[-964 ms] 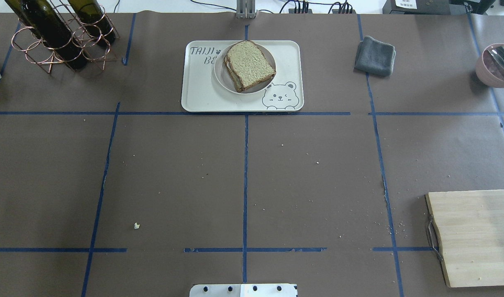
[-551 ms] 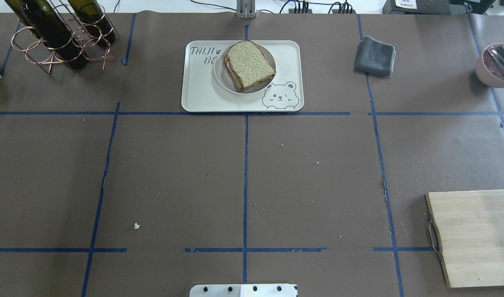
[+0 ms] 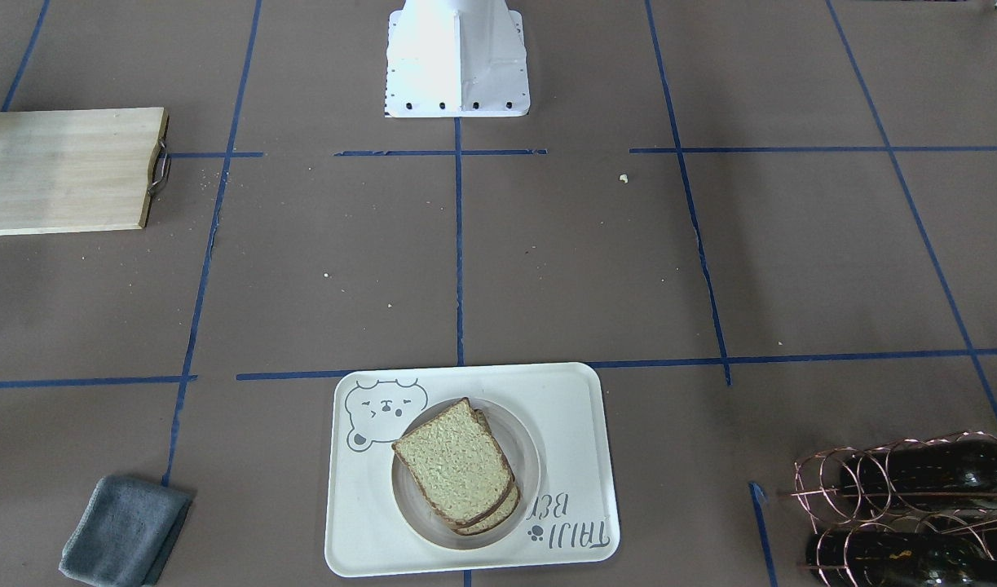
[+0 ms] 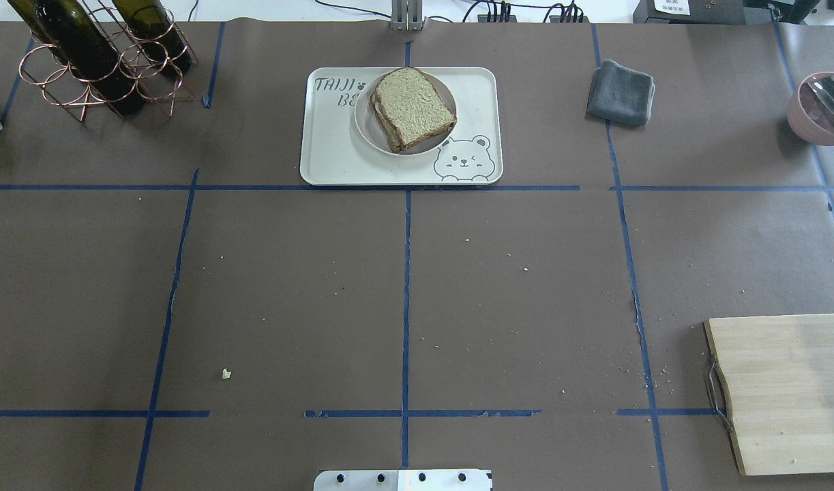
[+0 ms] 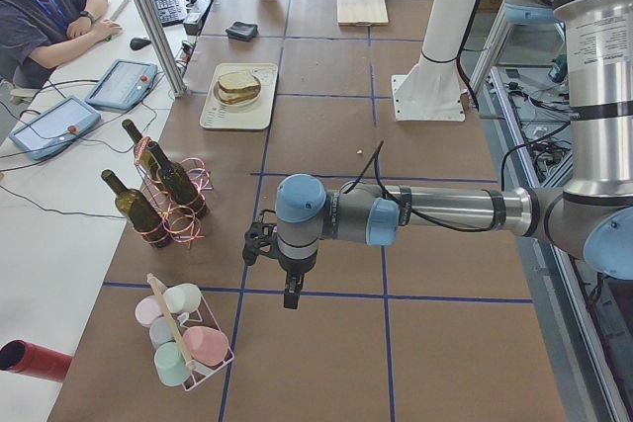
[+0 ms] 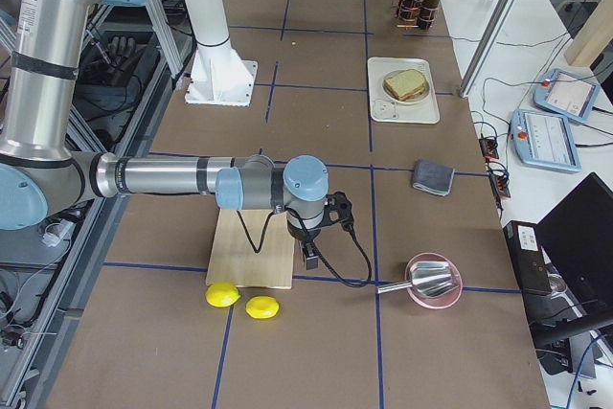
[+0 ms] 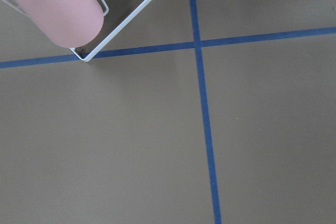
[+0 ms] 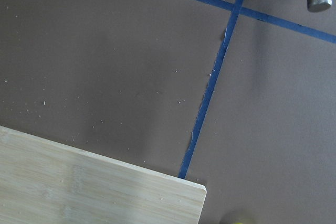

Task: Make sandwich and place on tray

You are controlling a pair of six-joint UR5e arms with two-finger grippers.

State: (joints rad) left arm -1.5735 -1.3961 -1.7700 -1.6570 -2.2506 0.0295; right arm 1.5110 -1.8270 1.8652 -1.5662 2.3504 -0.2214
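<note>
The sandwich (image 4: 412,108), two tan bread slices stacked with dark crusts, lies on a small round white plate (image 4: 366,129) on the cream bear tray (image 4: 328,153) at the table's far middle. It also shows in the front-facing view (image 3: 453,461) on the tray (image 3: 571,424). The egg is hidden between the slices. Neither gripper shows in the overhead or front-facing views. My left gripper (image 5: 292,295) hangs over the table's left end, far from the tray. My right gripper (image 6: 311,258) hangs by the cutting board at the right end. I cannot tell whether either is open or shut.
A copper rack with wine bottles (image 4: 96,61) stands at the far left. A grey cloth (image 4: 620,92) and a pink bowl with a spoon (image 4: 822,109) are at the far right. A wooden cutting board (image 4: 792,389) lies near right, with two lemons (image 6: 222,294) beside it. A cup rack (image 5: 183,343) stands near my left gripper.
</note>
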